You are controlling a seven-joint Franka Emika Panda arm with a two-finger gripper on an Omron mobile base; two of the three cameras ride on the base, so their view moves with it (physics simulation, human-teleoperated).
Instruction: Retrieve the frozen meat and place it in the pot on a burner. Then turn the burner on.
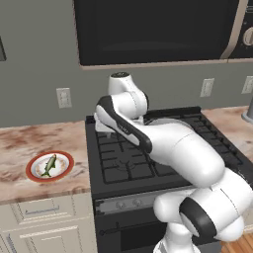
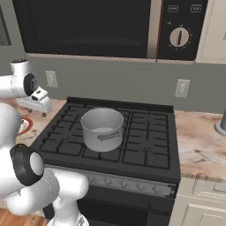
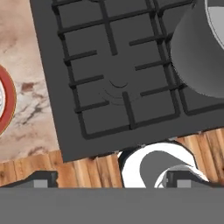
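The frozen meat [image 1: 49,164], a small greenish-yellow fish, lies on a red-rimmed white plate [image 1: 31,173] on the counter left of the stove. The steel pot [image 2: 102,128] stands on the stove's grate over a burner that it hides; in the hand view the pot [image 3: 199,48] is at the upper right. My gripper [image 2: 35,110] hangs above the stove's front left corner, pointing down. In the hand view the gripper [image 3: 111,180] is open, fingertips [image 3: 41,179] far apart with nothing between them, above a bare burner [image 3: 116,89]. The plate's rim [image 3: 5,100] shows at the left edge.
The black stove [image 2: 145,154] has a row of knobs [image 2: 123,184] along its front panel. A microwave [image 2: 88,26] hangs above it. Marbled counter [image 2: 198,150] runs on both sides. My own arm covers much of the stove in the left base view.
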